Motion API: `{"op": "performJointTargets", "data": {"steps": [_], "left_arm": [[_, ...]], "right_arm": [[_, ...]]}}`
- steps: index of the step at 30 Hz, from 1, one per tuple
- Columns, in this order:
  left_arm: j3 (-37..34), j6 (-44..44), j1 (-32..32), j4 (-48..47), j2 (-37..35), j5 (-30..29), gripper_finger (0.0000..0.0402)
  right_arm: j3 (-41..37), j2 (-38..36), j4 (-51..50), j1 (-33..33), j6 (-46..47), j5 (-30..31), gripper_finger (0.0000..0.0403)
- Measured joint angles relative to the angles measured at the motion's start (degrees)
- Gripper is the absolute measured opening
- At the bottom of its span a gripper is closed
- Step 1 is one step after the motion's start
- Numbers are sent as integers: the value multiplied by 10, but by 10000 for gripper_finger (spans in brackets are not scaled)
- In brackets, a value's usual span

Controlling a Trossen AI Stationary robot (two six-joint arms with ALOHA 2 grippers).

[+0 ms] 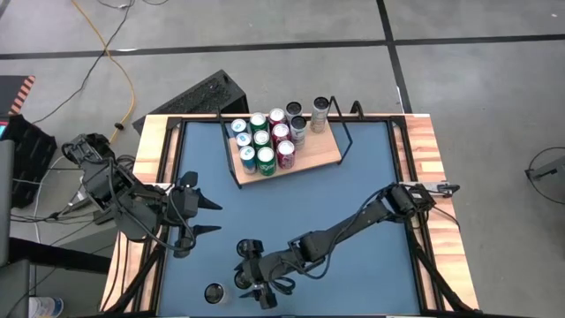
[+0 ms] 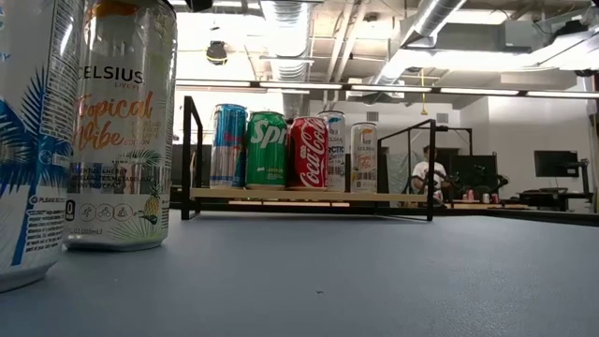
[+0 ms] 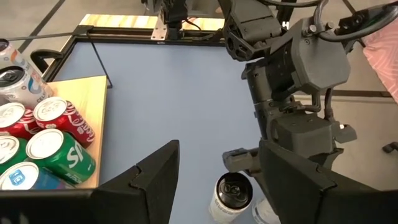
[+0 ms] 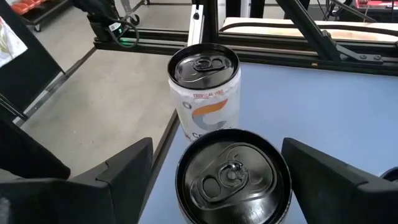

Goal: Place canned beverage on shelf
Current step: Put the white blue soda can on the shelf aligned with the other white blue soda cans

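Right wrist view: right end effector [image 4: 217, 180] wide open, straddling can [image 4: 232, 180].

- Table [image 1: 353, 177]: blue top with wood strips along its 3, 9 and 12 o'clock edges.
- Yellow cable [image 1: 124, 79]: lies on the floor, at 10 o'clock from the table.
- Black box [image 1: 207, 95]: on the floor, just beside the table's 11 o'clock corner.
- Dark floor lines [image 1: 265, 46]: run across the grey floor at 12 o'clock.
- Person [image 2: 430, 176]: seated in the room beyond the table's far edge.
- Monitor [image 2: 552, 164]: dark, at 3 o'clock from the person.
- Ducts [image 2: 421, 28]: run along the ceiling.
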Motion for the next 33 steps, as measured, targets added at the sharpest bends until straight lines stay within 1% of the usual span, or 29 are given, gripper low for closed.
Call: {"op": "performJointTargets", "data": {"steps": [7,13,18,24,26,30,33], "left_arm": [[0,0,0,-1,0,-1,206],[0,0,0,-1,0,-1,206],[0,4,0,-1,0,-2,206],[0,13,0,-1,0,-13,206],[0,13,0,-1,0,-16,206],[0,13,0,-1,0,-17,206],[0,12,0,-1,0,-17,206]], "right_arm": [[0,2,0,-4,0,-4,338],[0,3,-23,-6,0,-4,314],[0,3,-45,-7,29,13,282],[0,3,-37,-5,31,26,222],[0,3,-35,-6,47,30,216],[0,3,-36,3,75,54,216],[0,-7,-68,17,95,107,216]]}}
